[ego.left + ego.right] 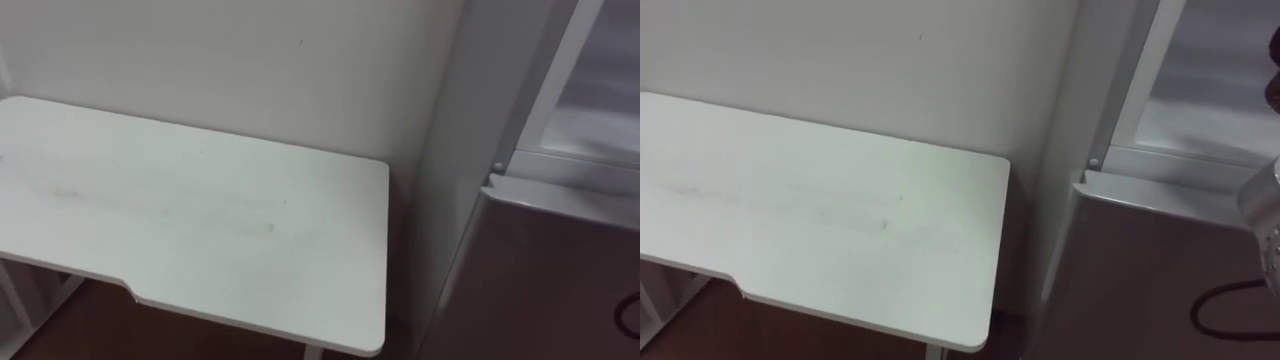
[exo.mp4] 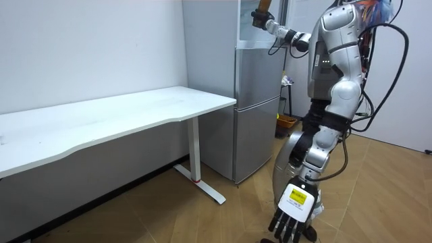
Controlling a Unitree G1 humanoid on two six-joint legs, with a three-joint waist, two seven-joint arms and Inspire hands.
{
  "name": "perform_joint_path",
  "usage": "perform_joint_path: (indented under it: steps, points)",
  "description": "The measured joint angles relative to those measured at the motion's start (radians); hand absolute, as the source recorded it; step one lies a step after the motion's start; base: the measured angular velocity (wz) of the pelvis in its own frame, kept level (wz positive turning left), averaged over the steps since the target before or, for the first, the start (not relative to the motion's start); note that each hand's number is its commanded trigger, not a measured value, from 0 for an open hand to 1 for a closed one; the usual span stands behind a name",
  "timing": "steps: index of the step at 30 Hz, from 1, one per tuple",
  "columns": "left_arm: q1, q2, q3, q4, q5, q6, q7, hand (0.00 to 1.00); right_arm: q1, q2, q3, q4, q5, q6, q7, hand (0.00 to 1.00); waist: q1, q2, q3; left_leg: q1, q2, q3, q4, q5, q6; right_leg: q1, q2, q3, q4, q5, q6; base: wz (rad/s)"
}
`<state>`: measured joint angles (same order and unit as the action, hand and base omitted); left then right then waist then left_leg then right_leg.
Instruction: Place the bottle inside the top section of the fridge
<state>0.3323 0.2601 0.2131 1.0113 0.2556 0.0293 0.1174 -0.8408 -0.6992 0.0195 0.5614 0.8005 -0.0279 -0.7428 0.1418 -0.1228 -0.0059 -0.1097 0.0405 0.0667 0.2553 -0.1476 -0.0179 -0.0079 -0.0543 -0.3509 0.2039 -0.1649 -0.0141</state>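
In the room view the robot stands upright on the wooden floor [image 2: 169, 216], just beside the fridge [image 2: 256, 155] and facing it. Its right arm is lifted and stretched out nearly level at head height toward the top of the fridge. The right robot hand [image 2: 259, 19] is at the mouth of the upper fridge compartment [image 1: 590, 100]. Its fingers look wrapped round a brownish bottle [image 2: 262, 5], which sticks up above the hand, though hand and bottle are small in this view. The bottle is thus in the right robot hand, at the front edge of that compartment; whether it is already inside cannot be told. The left arm hangs straight down at the robot's side, nearer the room camera. The left robot hand [image 2: 290, 212] is low, close to the floor, with its back turned to the camera and its fingers slack and pointing down, holding nothing. The upper compartment shows a white frame and a pale interior, while the grey lower door [image 2: 260, 94] below it is closed. To the robot's left is a bare white tabletop [image 1: 200, 200] against the pale wall [image 1: 250, 60]. Its near corner is just beside the fridge's side, apart from it by a narrow gap. Nothing stands between the raised arm and the compartment.
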Motion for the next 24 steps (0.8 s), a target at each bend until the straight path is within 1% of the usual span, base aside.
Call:
perform_joint_path:
  steps: [2, 4, 5, 6, 8, 9, 11, 13, 15, 17, 18, 19, 21, 22, 24]
  points:
    - [0.0, 0.0, 0.0, -0.001, 0.0, 0.008, 0.0, 0.0, -0.004, 0.0, 0.011, 0.055, 0.041, 0.002, 0.029, 1.0, 0.004, 0.002, 0.0011, -0.002, 0.0, -0.004, 0.002, 0.0, -0.001, 0.0, 0.0, -0.004, 0.0, 0.0, 0.0, 0.06]
    - [0.002, 0.0, 0.0, -0.004, 0.001, 0.022, 0.0, 0.0, -0.004, 0.0, 0.032, 0.095, 0.063, 0.01, 0.042, 1.0, 0.007, 0.009, 0.0051, -0.008, 0.0, -0.006, 0.004, 0.001, -0.001, -0.005, 0.0, -0.006, 0.001, 0.0, -0.001, 0.02]
    - [0.002, 0.001, 0.0, -0.004, 0.002, 0.026, 0.0, 0.0, -0.004, 0.0, 0.036, 0.099, 0.06, 0.008, 0.046, 1.0, 0.008, 0.012, 0.0061, -0.012, 0.0, -0.008, 0.005, 0.001, -0.001, -0.008, 0.0, -0.007, 0.0, 0.0, -0.001, 0.04]
    - [0.003, 0.002, 0.0, -0.005, 0.003, 0.035, 0.0, 0.0, -0.012, -0.005, 0.035, 0.093, 0.053, -0.002, 0.051, 1.0, 0.008, 0.015, 0.0054, -0.021, 0.0, -0.012, 0.008, 0.001, -0.001, -0.014, 0.001, -0.009, 0.0, 0.0, -0.001, 0.08]
    - [0.003, 0.01, -0.002, -0.011, 0.0, 0.037, -0.001, 0.0, -0.018, -0.008, 0.04, 0.118, 0.052, -0.004, 0.058, 1.0, 0.012, 0.015, 0.0086, -0.027, -0.001, -0.018, 0.012, 0.0, -0.002, -0.014, 0.002, -0.012, 0.0, -0.001, -0.002, 0.09]
    - [-0.001, 0.016, -0.012, -0.013, 0.0, 0.037, -0.001, 0.0, -0.02, -0.008, 0.044, 0.137, 0.025, -0.026, 0.059, 1.0, 0.02, 0.012, 0.0106, -0.031, 0.0, -0.019, 0.015, -0.001, -0.003, -0.015, 0.004, -0.012, 0.001, -0.002, -0.002, 0.07]
    - [-0.011, 0.021, -0.036, -0.013, 0.001, 0.036, -0.002, 0.0, -0.03, -0.009, 0.059, 0.179, -0.022, -0.042, 0.063, 1.0, 0.028, 0.011, 0.0113, -0.039, 0.001, -0.024, 0.023, -0.001, -0.003, -0.017, 0.004, -0.021, 0.001, -0.001, -0.003, 0.09]
    - [-0.015, 0.024, -0.066, -0.02, -0.004, 0.035, -0.002, 0.0, -0.049, -0.013, 0.092, 0.23, -0.063, -0.058, 0.073, 1.0, 0.035, 0.019, 0.0194, -0.053, 0.002, -0.032, 0.036, -0.003, -0.003, -0.021, 0.004, -0.031, 0.004, 0.0, -0.004, 0.11]
    - [-0.016, 0.027, -0.087, -0.027, -0.008, 0.035, -0.002, 0.0, -0.065, -0.017, 0.116, 0.253, -0.069, -0.073, 0.085, 1.0, 0.034, 0.018, 0.0204, -0.073, 0.003, -0.039, 0.042, -0.003, -0.003, -0.034, 0.005, -0.034, 0.006, 0.001, -0.007, 0.06]
    - [-0.021, 0.028, -0.104, -0.031, -0.009, 0.035, -0.001, 0.0, -0.068, -0.018, 0.117, 0.263, -0.066, -0.085, 0.092, 1.0, 0.048, 0.021, 0.0236, -0.084, 0.006, -0.039, 0.052, -0.003, -0.004, -0.047, 0.006, -0.033, 0.007, 0.002, -0.009, 0.0]
    - [-0.026, 0.028, -0.11, -0.031, -0.01, 0.035, -0.001, 0.0, -0.07, -0.018, 0.117, 0.272, -0.066, -0.094, 0.093, 1.0, 0.056, 0.022, 0.0244, -0.092, 0.006, -0.041, 0.055, -0.003, -0.004, -0.053, 0.006, -0.034, 0.011, 0.002, -0.01, 0.0]
    - [-0.031, 0.028, -0.112, -0.031, -0.01, 0.035, -0.001, 0.0, -0.078, -0.018, 0.117, 0.278, -0.075, -0.095, 0.094, 1.0, 0.059, 0.022, 0.0242, -0.104, 0.006, -0.044, 0.064, -0.003, -0.004, -0.067, 0.005, -0.035, 0.02, 0.0, -0.012, 0.05]
    - [-0.033, 0.03, -0.112, -0.035, -0.01, 0.035, 0.0, 0.0, -0.084, -0.019, 0.117, 0.283, -0.1, -0.096, 0.102, 1.0, 0.061, 0.023, 0.0244, -0.126, 0.008, -0.05, 0.077, -0.003, -0.004, -0.082, 0.006, -0.037, 0.02, 0.001, -0.013, 0.07]
    - [-0.033, 0.032, -0.112, -0.037, -0.011, 0.035, 0.0, 0.0, -0.084, -0.018, 0.117, 0.286, -0.113, -0.106, 0.106, 1.0, 0.061, 0.024, 0.0251, -0.138, 0.009, -0.055, 0.086, -0.003, -0.004, -0.084, 0.005, -0.043, 0.02, 0.001, -0.014, 0.09]
    - [-0.037, 0.039, -0.112, -0.04, -0.019, 0.036, 0.0, 0.0, -0.085, -0.018, 0.116, 0.286, -0.137, -0.113, 0.104, 1.0, 0.065, 0.023, 0.0243, -0.153, 0.01, -0.06, 0.094, -0.003, -0.004, -0.097, 0.005, -0.049, 0.024, 0.002, -0.016, 0.07]
